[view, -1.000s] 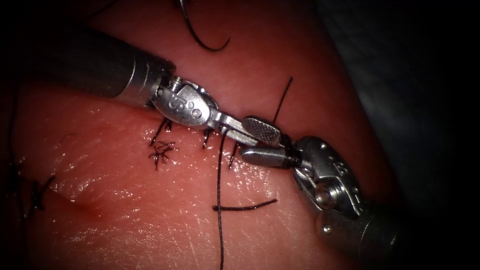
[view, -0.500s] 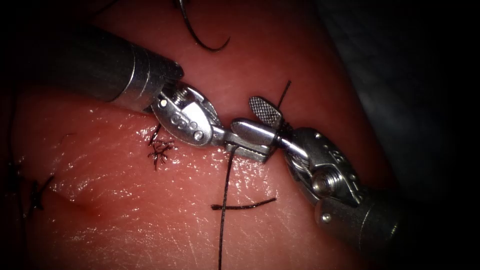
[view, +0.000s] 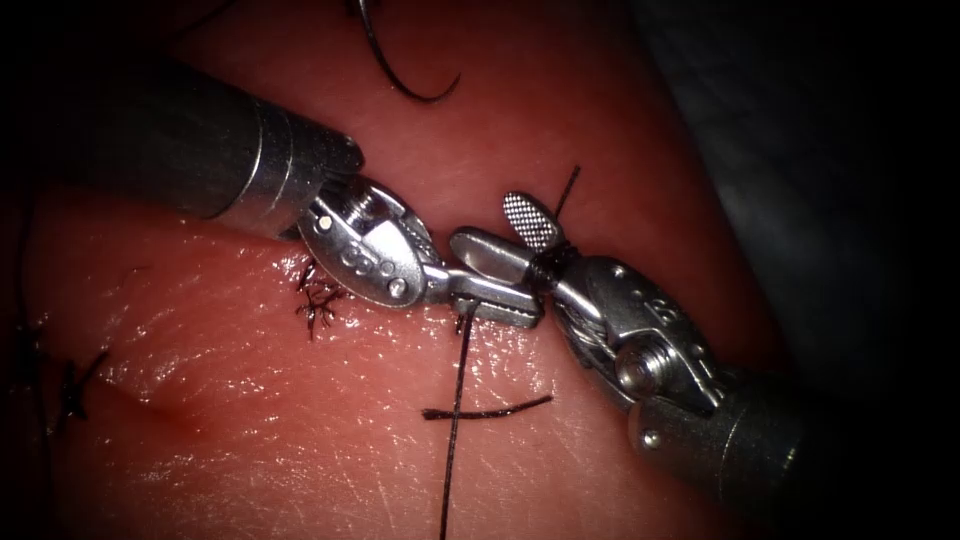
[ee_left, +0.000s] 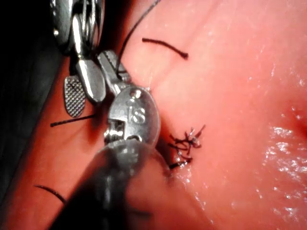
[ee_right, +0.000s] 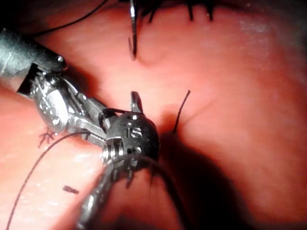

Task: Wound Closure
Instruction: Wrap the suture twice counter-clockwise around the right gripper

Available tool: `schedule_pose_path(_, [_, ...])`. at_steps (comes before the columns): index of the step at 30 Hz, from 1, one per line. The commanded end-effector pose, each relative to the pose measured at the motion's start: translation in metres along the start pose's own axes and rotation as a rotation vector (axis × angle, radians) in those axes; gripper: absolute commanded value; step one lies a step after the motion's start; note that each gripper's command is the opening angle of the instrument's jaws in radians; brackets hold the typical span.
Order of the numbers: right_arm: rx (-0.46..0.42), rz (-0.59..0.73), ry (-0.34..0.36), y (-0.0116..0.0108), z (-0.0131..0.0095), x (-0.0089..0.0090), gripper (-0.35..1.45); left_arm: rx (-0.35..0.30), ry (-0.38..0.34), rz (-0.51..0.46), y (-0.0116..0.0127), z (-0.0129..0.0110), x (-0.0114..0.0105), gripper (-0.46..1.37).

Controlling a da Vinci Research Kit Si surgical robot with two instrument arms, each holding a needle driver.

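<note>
From my console, beyond the lit patch I see a dim grey surface point(view: 800, 150) at upper right — it fades into darkness at the edges; light falls brightest at centre.

A surgical practice bench: lit tissue point(view: 300, 420) bearing knotted stitches point(view: 320, 300), with dark cloth point(view: 800, 150) beside it.

The left arm's steel needle-driver tool point(view: 495, 295) reaches in from the upper left, wrist bent, jaws closed together, its tip meeting the right arm's steel tool point(view: 505, 235), which rises from the lower right with jaws spread apart.
</note>
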Motion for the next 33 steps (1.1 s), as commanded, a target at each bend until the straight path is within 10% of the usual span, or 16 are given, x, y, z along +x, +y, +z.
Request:
schedule_pose_path(1, [-0.015, 0.006, -0.003, 0.0003, -0.0001, 0.0000, 0.97, -0.006, -0.001, 0.000, 0.0000, 0.0002, -0.0001, -0.35])
schedule_pose_path(33, [-0.146, 0.138, -0.043, 0.0070, 0.0008, -0.0018, 0.97, 0.002, -0.001, -0.021, -0.0017, 0.0031, -0.0043, -0.35])
